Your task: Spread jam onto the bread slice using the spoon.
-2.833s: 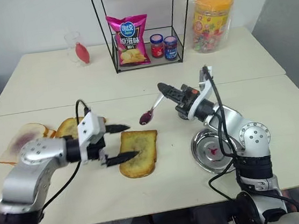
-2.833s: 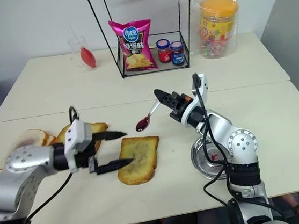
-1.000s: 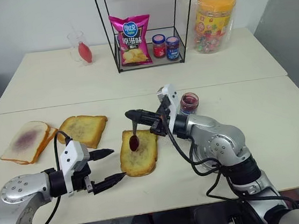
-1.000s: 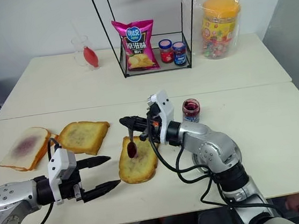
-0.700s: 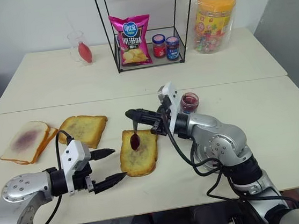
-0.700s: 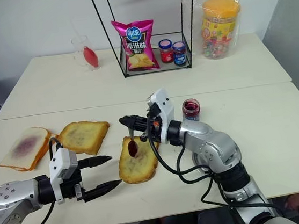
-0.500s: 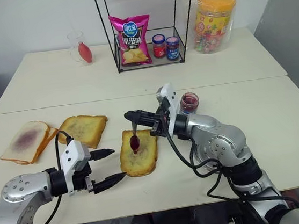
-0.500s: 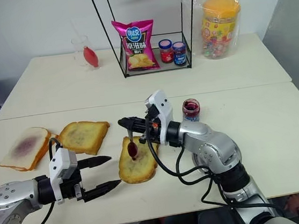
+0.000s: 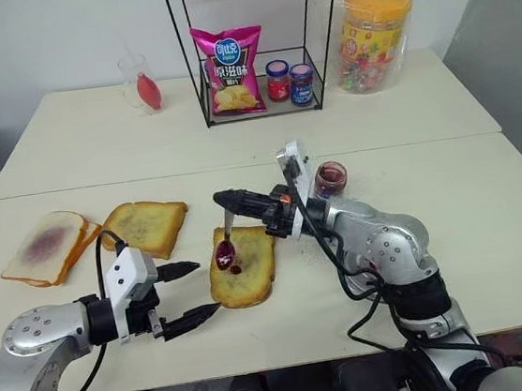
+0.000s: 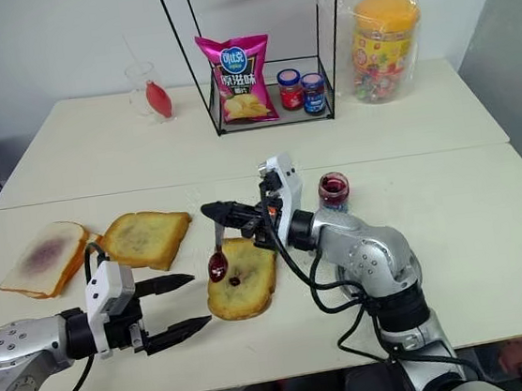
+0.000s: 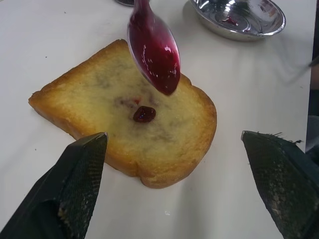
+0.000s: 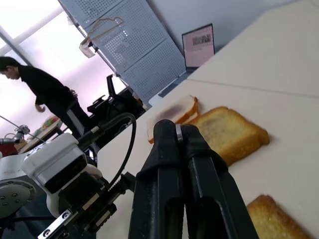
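Observation:
The toasted bread slice [image 9: 251, 274] lies flat on the table in front of me with a small dark blob of jam [image 11: 144, 114] at its centre. My right gripper [image 9: 225, 200] is shut on the handle of the spoon [image 9: 226, 247]. The spoon's bowl [image 11: 152, 51] hangs down, loaded with red jam, just over the slice's left part. The open jam jar [image 9: 331, 178] stands behind my right arm. My left gripper [image 9: 202, 286] is open, low over the table just left of the slice, touching nothing.
A second toasted slice [image 9: 147, 227] and pale slices with a purple patch [image 9: 45, 246] lie to the left. A steel plate [image 11: 234, 36] sits right of the bread. At the back stand a wire rack [image 9: 251, 112] with chips and two jars, a candy tub [image 9: 371, 22] and a glass [image 9: 140, 82].
The right wrist has rolled, tilting the spoon and swinging its bowl toward the slice's left edge. A blob of jam now lies on the bread. The left gripper has moved a little aside and down.

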Controlling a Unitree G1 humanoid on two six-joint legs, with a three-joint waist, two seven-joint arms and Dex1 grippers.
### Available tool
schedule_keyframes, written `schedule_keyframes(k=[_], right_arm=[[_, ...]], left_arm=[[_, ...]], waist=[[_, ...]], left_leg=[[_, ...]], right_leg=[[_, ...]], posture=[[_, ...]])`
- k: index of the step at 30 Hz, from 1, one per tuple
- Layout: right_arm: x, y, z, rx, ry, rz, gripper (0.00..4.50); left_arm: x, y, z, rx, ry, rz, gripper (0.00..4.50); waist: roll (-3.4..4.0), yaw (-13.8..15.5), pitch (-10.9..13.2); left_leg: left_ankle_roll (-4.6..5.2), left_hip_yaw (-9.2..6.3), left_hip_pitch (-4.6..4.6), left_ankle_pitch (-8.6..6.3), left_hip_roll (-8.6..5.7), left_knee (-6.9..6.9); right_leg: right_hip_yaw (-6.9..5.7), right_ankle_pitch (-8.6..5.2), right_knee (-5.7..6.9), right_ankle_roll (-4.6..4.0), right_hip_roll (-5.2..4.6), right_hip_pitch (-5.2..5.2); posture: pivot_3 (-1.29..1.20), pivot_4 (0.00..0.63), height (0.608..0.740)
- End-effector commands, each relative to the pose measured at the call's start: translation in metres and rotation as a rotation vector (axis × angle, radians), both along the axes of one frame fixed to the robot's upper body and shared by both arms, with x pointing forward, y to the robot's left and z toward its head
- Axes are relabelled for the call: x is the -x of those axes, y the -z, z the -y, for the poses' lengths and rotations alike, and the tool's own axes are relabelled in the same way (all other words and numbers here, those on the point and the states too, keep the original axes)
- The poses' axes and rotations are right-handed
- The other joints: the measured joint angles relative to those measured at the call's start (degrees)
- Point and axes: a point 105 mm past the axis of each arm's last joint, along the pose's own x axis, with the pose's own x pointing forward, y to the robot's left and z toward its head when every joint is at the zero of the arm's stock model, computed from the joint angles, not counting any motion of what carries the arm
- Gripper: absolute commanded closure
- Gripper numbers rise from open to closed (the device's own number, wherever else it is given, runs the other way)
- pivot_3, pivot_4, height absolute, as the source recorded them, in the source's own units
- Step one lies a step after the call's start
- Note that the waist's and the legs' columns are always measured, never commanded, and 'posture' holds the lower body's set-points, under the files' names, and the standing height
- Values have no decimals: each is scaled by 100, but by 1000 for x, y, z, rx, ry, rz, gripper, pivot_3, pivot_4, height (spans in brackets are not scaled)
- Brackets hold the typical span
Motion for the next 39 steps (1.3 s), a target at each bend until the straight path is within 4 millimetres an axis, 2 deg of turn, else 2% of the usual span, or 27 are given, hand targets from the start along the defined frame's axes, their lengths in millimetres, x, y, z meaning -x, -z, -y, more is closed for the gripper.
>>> schedule_keyframes(k=[1,3,9,12,14,20,26,30,32,36,39], right_arm=[[-1,4,-6,-40,-34,-61,4486],[-5,18,-10,-7,-26,-75,4486],[-20,43,-15,26,1,-112,4486],[-38,59,-8,73,56,-110,4486],[-47,58,-4,79,81,-95,4486],[-66,36,6,58,115,-33,4486],[-70,25,12,51,115,-2,4486],[-52,-2,13,-64,35,-56,4486],[-38,-5,8,-105,-22,-108,4486],[-13,0,-4,-139,-110,-196,4486],[-7,25,-12,-69,-84,-221,4486]], left_arm=[[3,-2,2,-11,22,16,0],[5,-1,2,-11,20,12,0],[7,-1,2,-7,5,10,0],[9,0,2,-5,-1,10,0],[10,1,2,-6,-3,8,0],[8,-1,3,-6,0,12,0],[4,-1,4,-8,6,16,0],[2,-3,3,-12,9,18,0],[2,-3,4,-12,12,18,0],[2,-3,5,-12,17,16,0],[2,-3,5,-13,18,16,0]], waist=[[0,-2,0],[0,-6,0],[-2,-13,-1],[-3,-16,-2],[-3,-19,-2],[-2,-12,-1],[-3,-16,-2],[-2,-16,-1],[-2,-12,-1],[-3,-18,-2],[-2,-19,-1]], left_leg=[[0,1,0,0,0,0],[0,3,3,0,0,0],[0,5,6,0,-1,-1],[0,7,7,0,-2,0],[0,9,12,0,-1,0],[0,3,47,0,-3,2],[0,3,52,0,-4,3],[0,1,48,0,-2,-2],[-1,-2,43,0,-2,-2],[0,-10,45,-1,1,-6],[0,-11,45,-1,0,-6]], right_leg=[[0,0,0,0,0,-1],[1,0,0,0,0,0],[2,0,0,0,0,3],[3,0,0,0,0,3],[5,1,2,1,0,5],[1,0,0,1,2,46],[2,1,-2,3,1,54],[0,1,-2,2,1,49],[-2,1,-2,2,0,47],[-10,1,-2,1,0,48],[-12,0,-2,0,1,48]], posture=[[0,150,740],[0,150,740],[0,150,740],[0,150,740],[0,150,740],[0,150,740],[0,150,740],[0,150,740],[0,150,740],[0,150,740],[0,150,740]])
